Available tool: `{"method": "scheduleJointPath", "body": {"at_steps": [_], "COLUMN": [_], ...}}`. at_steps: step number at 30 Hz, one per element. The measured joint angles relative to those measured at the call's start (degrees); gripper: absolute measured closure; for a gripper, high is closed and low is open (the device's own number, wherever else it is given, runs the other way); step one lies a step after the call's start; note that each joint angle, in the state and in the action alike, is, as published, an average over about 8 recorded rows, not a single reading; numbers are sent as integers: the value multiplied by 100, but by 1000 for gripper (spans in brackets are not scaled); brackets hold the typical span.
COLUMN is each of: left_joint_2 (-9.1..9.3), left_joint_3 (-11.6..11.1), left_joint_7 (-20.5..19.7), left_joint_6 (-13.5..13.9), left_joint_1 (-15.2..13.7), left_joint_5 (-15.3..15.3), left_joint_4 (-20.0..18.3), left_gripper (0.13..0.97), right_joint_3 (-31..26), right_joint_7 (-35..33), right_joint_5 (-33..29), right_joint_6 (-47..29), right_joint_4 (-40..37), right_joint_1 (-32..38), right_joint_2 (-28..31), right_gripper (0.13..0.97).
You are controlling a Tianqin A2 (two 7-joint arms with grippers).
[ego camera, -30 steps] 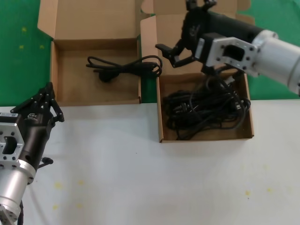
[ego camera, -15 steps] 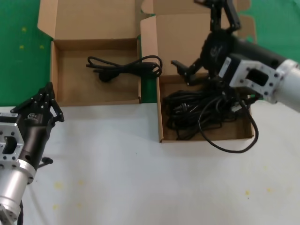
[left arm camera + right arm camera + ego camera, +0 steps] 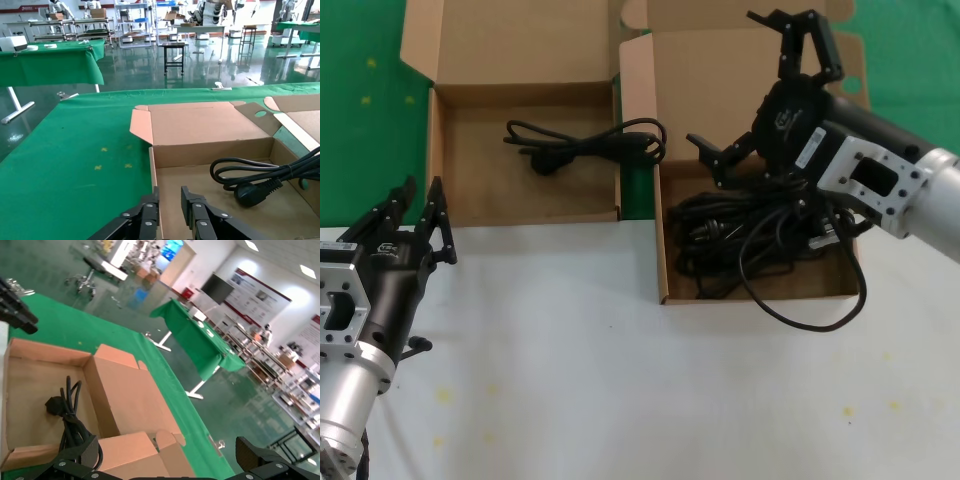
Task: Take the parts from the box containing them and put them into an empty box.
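The right arm reaches in from the frame's right edge, its claw [image 3: 760, 85] spread wide and empty above the holed-lid box [image 3: 840, 285], which holds a tangle of cords [image 3: 720, 245]. One bundled cord [image 3: 585, 145] lies in the plain-lidded box [image 3: 435, 160]. The left claw [image 3: 415, 205], slightly parted, waits at lower left over the table [image 3: 620, 400].

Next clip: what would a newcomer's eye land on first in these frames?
The right end effector, fingers spread wide and empty, hangs over the box with the holed lid flaps, where a tangle of black power cords lies. A single bundled cord rests in the plain-lidded box beside it, draped over the wall nearest the holed box. The left end effector waits at the table's near left, slightly parted.
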Motion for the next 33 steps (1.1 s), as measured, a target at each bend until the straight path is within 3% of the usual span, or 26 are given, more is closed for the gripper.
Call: {"method": "scheduleJointPath", "body": {"at_steps": [8, 17, 25, 29, 33], "left_joint_2": [-2, -5, -7, -8, -9], "left_joint_3": [-9, -19, -28, -32, -37], "left_joint_7": [9, 20, 30, 35, 39], "left_joint_6": [-16, -34, -50, -59, -67], "left_joint_1": [17, 37, 55, 64, 73], "left_joint_5": [-16, -35, -51, -59, -68], "left_joint_4": [-7, -14, -21, -25, -28], "left_gripper": [819, 655, 440, 440, 356], "right_joint_3": [177, 382, 564, 655, 746], "right_joint_7": [112, 242, 357, 415, 472], "right_joint_5": [270, 583, 862, 1000, 1140], "right_joint_6": [278, 600, 888, 1031, 1175], "right_joint_4": [-31, -66, -98, -114, -130], "right_joint_1": [-346, -749, -1108, -1285, -1465], "right_joint_2": [-135, -291, -431, -500, -570], "right_gripper": [129, 129, 129, 129, 129]}}
